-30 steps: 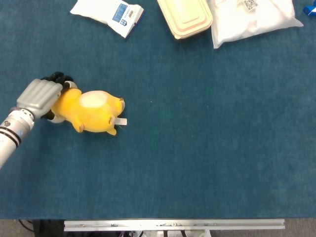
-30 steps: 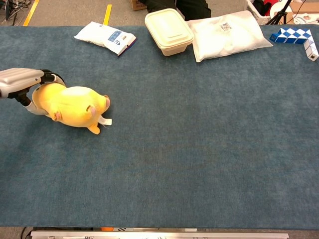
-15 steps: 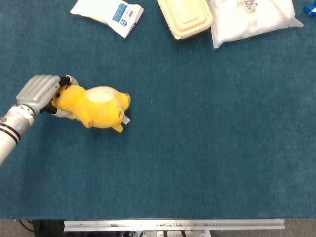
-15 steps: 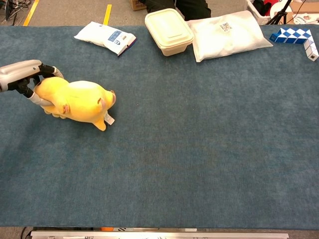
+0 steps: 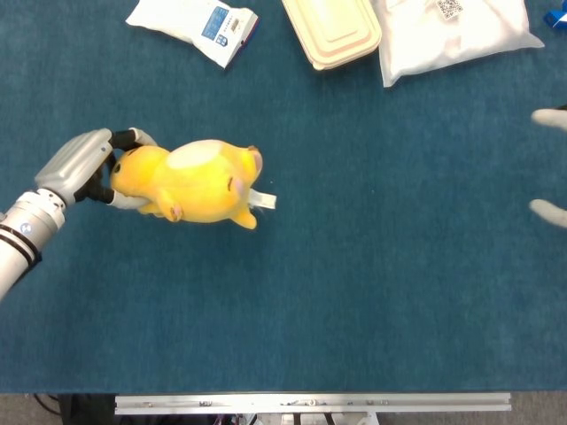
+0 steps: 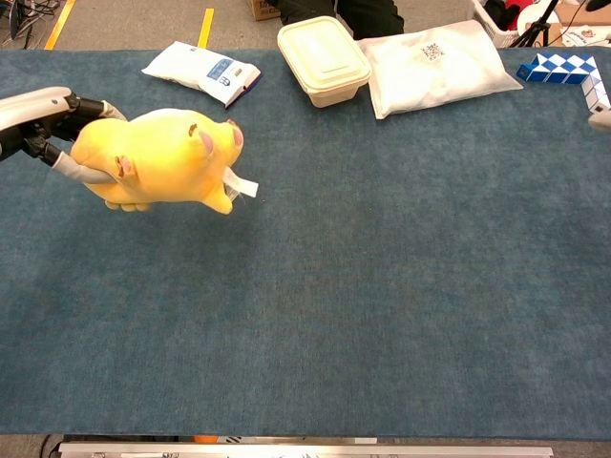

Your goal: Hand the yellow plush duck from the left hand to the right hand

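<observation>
At the far left the left hand point(image 5: 84, 166) grips the yellow plush duck point(image 5: 197, 181) by one end, its grey back turned up and its dark fingers point(image 5: 129, 137) curled around the plush; in the chest view the same hand point(image 6: 38, 119) shows at the left edge with the duck point(image 6: 158, 157) jutting out to its right. The duck lies sideways, a pale patch on its upper side, and a small white tag point(image 5: 262, 201) sticks out from its right end; whether it is clear of the blue surface point(image 5: 354, 292) or brushing it I cannot tell. Along the far edge of the surface, well apart from the duck, lie a white packet with a blue label point(image 6: 202, 72), then a cream lidded container point(image 6: 324, 58), then just beside it a white soft bag point(image 6: 439, 66), and at the far right a blue-and-white folding puzzle point(image 6: 563, 71). At the right edge of the head view only two pale fingertips point(image 5: 549, 211) of the right hand point(image 5: 551, 164) show, spread apart with nothing between them
</observation>
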`<move>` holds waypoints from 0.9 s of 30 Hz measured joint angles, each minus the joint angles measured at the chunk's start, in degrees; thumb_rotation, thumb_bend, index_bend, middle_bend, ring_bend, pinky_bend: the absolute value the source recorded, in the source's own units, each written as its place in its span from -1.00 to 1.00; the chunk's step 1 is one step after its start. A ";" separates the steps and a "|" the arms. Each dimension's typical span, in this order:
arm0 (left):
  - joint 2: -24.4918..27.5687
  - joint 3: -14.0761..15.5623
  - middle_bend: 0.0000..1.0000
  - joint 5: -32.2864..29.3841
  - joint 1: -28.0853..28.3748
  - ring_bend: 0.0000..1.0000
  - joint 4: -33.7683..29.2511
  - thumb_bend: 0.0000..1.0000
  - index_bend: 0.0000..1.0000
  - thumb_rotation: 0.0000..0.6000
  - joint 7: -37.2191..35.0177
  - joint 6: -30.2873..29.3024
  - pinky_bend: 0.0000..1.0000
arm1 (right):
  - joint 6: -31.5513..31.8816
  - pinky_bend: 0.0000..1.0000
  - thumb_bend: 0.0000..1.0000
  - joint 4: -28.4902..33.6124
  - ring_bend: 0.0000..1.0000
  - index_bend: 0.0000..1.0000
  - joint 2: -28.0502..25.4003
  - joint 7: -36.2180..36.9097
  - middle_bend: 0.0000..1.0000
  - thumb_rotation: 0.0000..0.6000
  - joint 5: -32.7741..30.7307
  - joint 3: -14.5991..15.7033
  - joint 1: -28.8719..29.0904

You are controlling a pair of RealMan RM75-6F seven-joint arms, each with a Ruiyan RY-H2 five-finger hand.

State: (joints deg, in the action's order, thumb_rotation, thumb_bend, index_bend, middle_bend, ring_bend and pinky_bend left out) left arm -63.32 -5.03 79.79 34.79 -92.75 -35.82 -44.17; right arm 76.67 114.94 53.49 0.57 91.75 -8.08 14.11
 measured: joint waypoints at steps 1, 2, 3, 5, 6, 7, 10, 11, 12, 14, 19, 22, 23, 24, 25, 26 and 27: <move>0.58 -0.26 -0.10 -0.33 0.01 -0.25 -1.37 -0.44 -0.04 1.00 -0.05 -0.13 0.13 | -0.62 -0.54 -0.96 0.31 -0.63 -0.49 0.39 -0.10 -0.39 1.00 0.17 -0.06 0.58; 0.98 -0.46 -0.10 -0.66 0.03 -0.26 -2.37 -0.44 -0.04 1.00 0.02 -0.22 0.13 | -1.32 -0.54 -0.97 0.60 -0.63 -0.49 0.80 -0.21 -0.39 1.00 0.26 -0.11 1.17; 1.35 -0.65 -0.10 -1.08 0.04 -0.26 -3.37 -0.44 -0.04 1.00 0.19 -0.29 0.13 | -2.38 -0.54 -0.97 1.00 -0.63 -0.49 1.38 -0.37 -0.39 1.00 0.28 -0.20 1.91; 2.07 -1.12 -0.10 -2.33 0.05 -0.26 -5.75 -0.44 -0.04 1.00 0.79 -0.49 0.13 | -4.24 -0.54 -0.99 1.56 -0.63 -0.49 2.49 -0.66 -0.41 1.00 0.10 -0.43 3.41; 2.36 -1.31 -0.10 -2.93 0.05 -0.26 -6.83 -0.44 -0.04 1.00 1.10 -0.57 0.13 | -5.56 -0.54 -0.99 1.87 -0.63 -0.51 3.49 -0.87 -0.42 1.00 -0.15 -0.66 4.61; 2.62 -1.50 -0.10 -3.54 0.04 -0.26 -7.94 -0.44 -0.05 1.00 1.48 -0.67 0.13 | -6.47 -0.54 -1.00 2.05 -0.64 -0.52 4.34 -1.01 -0.42 1.00 -0.37 -0.86 5.53; 3.32 -2.02 -0.10 -5.51 0.08 -0.26 -11.74 -0.44 -0.05 1.00 3.46 -1.03 0.13 | -9.26 -0.54 -1.00 2.22 -0.64 -0.56 7.51 -1.44 -0.44 1.00 -1.45 -1.69 8.59; 3.44 -2.18 -0.10 -6.21 0.11 -0.26 -12.99 -0.44 -0.05 1.00 4.66 -1.26 0.14 | -10.05 -0.54 -1.00 2.19 -0.65 -0.57 8.51 -1.65 -0.45 1.00 -1.85 -1.96 9.49; 3.44 -2.28 -0.10 -6.74 0.14 -0.26 -13.76 -0.44 -0.05 1.00 5.68 -1.50 0.14 | -11.07 -0.54 -1.00 2.11 -0.66 -0.60 9.88 -2.07 -0.47 1.00 -2.44 -2.33 10.69; 3.27 -2.52 -0.10 -8.21 0.21 -0.26 -15.58 -0.44 -0.05 1.00 8.31 -2.19 0.14 | -12.45 -0.54 -1.00 1.95 -0.68 -0.63 11.87 -2.94 -0.49 1.00 -3.39 -2.84 12.35; 2.00 -3.23 -0.10 -12.88 0.59 -0.26 -19.06 -0.44 -0.05 1.00 13.95 -4.02 0.14 | -15.50 -0.54 -1.00 1.28 -0.71 -0.67 16.81 -5.87 -0.53 1.00 -6.76 -3.88 16.05; 0.80 -3.59 -0.10 -15.00 1.14 -0.26 -20.05 -0.44 -0.05 1.00 16.91 -4.69 0.14 | -16.70 -0.54 -1.00 0.71 -0.73 -0.69 19.03 -7.10 -0.56 1.00 -8.56 -4.24 17.72; 0.29 -3.77 -0.10 -15.97 1.42 -0.26 -20.34 -0.44 -0.05 1.00 17.64 -4.77 0.14 | -16.95 -0.54 -1.00 0.52 -0.74 -0.70 19.66 -7.43 -0.56 1.00 -9.02 -4.32 18.15; -0.07 -3.92 -0.10 -16.67 1.65 -0.26 -20.52 -0.44 -0.05 1.00 18.01 -4.79 0.14 | -17.24 -0.54 -1.00 0.29 -0.74 -0.71 20.51 -7.83 -0.57 1.00 -9.57 -4.42 18.65; -0.42 -4.07 -0.10 -17.30 1.91 -0.26 -20.67 -0.44 -0.05 1.00 18.42 -4.78 0.14 | -17.43 -0.54 -1.00 0.15 -0.75 -0.71 21.11 -8.11 -0.57 1.00 -9.91 -4.49 18.96; -0.92 -4.28 -0.10 -18.12 2.26 -0.26 -20.82 -0.44 -0.05 1.00 19.10 -4.76 0.14 | -17.62 -0.54 -1.00 0.03 -0.75 -0.71 21.72 -8.41 -0.58 1.00 -10.23 -4.56 19.33; -1.31 -4.43 -0.10 -18.71 2.53 -0.26 -20.89 -0.44 -0.05 1.00 19.65 -4.76 0.14 | -17.84 -0.54 -1.00 -0.08 -0.75 -0.72 22.50 -8.93 -0.58 1.00 -10.58 -4.61 19.84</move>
State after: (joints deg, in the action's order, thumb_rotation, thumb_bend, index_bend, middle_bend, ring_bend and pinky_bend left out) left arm -64.63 -9.47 61.07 37.32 -113.64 -16.16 -48.94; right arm 58.83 114.86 75.99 -8.36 81.17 -12.69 33.95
